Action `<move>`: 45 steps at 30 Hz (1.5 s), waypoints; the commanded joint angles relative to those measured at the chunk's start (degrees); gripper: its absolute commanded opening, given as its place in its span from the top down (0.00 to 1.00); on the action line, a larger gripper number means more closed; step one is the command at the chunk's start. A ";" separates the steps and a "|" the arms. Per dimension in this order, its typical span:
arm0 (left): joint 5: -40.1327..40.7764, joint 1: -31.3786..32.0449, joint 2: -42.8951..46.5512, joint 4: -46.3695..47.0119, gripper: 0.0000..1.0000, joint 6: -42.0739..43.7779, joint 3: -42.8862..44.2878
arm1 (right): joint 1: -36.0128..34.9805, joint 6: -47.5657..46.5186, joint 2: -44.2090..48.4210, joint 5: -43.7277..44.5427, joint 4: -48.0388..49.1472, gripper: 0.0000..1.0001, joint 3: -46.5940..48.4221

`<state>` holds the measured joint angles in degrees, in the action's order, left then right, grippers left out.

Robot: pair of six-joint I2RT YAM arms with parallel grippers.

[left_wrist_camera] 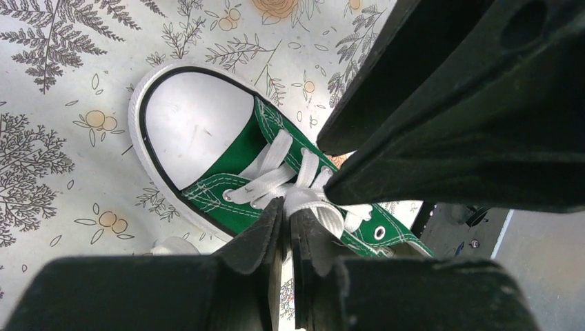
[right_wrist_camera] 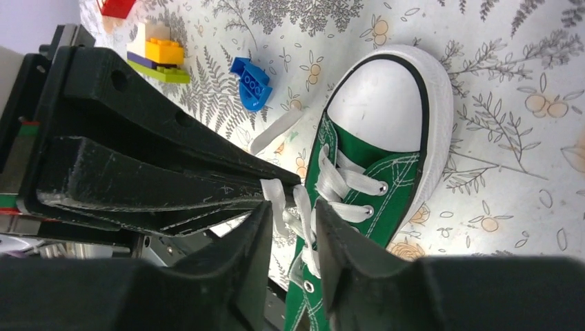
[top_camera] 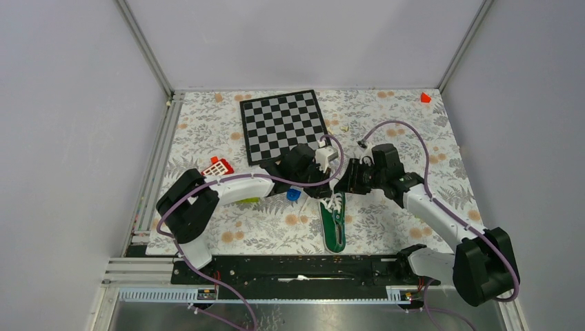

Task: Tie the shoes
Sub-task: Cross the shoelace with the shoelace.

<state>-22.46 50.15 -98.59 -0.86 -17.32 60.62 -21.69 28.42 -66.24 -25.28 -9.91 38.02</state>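
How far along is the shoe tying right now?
Done: the white laces are threaded through the eyelets of the green sneaker. In hand: the left gripper is pinched on a lace strand over the tongue, and a strand runs between the fingers of the right gripper, grip unclear. Left: no knot or bow shows, and one lace end lies loose on the table.
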 commanded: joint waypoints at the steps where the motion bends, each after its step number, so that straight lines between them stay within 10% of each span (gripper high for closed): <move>1: -0.81 -0.02 -0.41 0.95 0.91 1.55 3.05 | 0.14 -4.08 -1.75 -3.60 -2.14 0.57 5.34; 25: -1.54 0.00 0.04 0.01 0.97 1.94 2.21 | 0.06 -9.70 -9.14 -11.45 -5.62 0.59 7.81; 32: -1.85 -0.04 0.19 0.08 0.97 2.07 2.05 | 0.07 -9.02 -10.75 -11.17 -4.31 0.72 8.36; 35: -1.69 -0.02 0.27 0.18 0.97 2.12 1.87 | 0.07 -8.85 -10.45 -10.65 -4.24 0.98 8.28; 45: -1.21 -0.02 0.50 0.12 0.89 1.90 0.92 | 0.07 -5.76 -2.44 -0.70 -2.28 1.00 3.09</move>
<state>-22.90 50.15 -99.48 -3.11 -16.25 61.78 -21.69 20.88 -73.08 -30.94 -14.13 43.05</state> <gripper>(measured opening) 0.108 0.014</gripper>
